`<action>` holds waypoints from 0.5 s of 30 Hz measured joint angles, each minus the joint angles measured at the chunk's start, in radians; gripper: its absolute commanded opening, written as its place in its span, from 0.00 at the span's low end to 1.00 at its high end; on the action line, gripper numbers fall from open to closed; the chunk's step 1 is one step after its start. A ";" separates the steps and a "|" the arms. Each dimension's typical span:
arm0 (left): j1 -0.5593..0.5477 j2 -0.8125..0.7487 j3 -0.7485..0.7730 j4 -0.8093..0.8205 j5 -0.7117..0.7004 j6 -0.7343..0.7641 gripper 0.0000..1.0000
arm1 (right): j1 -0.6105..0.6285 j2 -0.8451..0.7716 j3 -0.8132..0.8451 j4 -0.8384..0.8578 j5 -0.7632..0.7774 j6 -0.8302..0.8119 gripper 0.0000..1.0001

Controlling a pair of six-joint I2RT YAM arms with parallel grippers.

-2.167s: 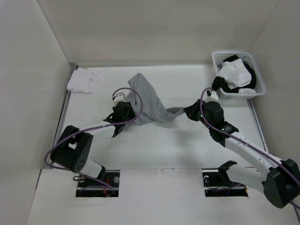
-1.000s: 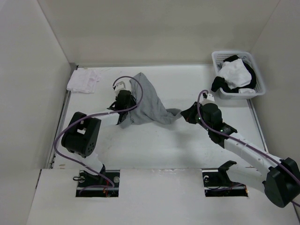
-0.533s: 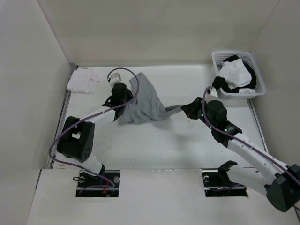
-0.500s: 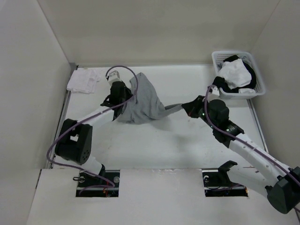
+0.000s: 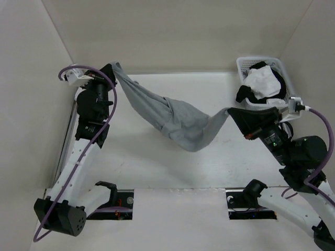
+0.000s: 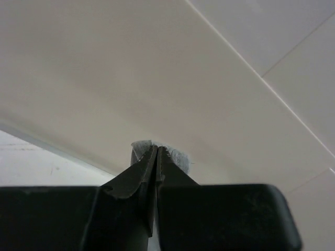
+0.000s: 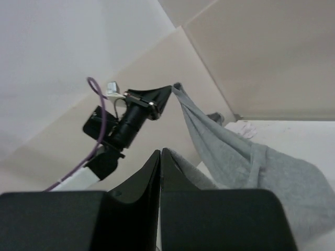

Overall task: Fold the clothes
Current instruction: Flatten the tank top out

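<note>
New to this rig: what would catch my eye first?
A thin mid-grey fabric garment hangs stretched across the white table, sagging in the middle. The left gripper pinches its far-left end, the right gripper the other end beside a white plastic basket of white and black clothes.

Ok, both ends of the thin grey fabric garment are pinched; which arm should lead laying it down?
Probably left. The left gripper holds its end of the grey fabric garment with bare white table on its near side; the right gripper is crowded beside the white plastic basket.
</note>
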 measured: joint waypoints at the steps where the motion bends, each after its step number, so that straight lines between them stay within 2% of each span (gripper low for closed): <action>1: 0.014 -0.004 -0.025 0.013 -0.005 -0.009 0.01 | 0.014 -0.024 -0.016 -0.003 0.006 0.006 0.02; 4: 0.068 0.064 -0.097 0.042 -0.011 -0.041 0.04 | 0.030 -0.087 -0.135 -0.008 0.031 0.041 0.02; 8: 0.133 0.375 -0.101 0.090 0.014 -0.093 0.06 | -0.012 -0.048 -0.357 -0.060 0.050 0.106 0.01; 10: 0.151 0.575 -0.066 0.086 0.052 -0.110 0.12 | -0.072 0.044 -0.422 -0.092 0.052 0.129 0.01; 12: 0.154 0.716 -0.028 0.059 0.097 -0.116 0.24 | -0.131 0.156 -0.447 -0.099 0.051 0.143 0.01; 13: 0.151 0.760 -0.018 0.043 0.117 -0.117 0.30 | -0.156 0.203 -0.449 -0.100 0.050 0.148 0.01; 15: 0.137 0.779 -0.017 0.007 0.141 -0.111 0.34 | -0.190 0.264 -0.449 -0.072 0.047 0.156 0.01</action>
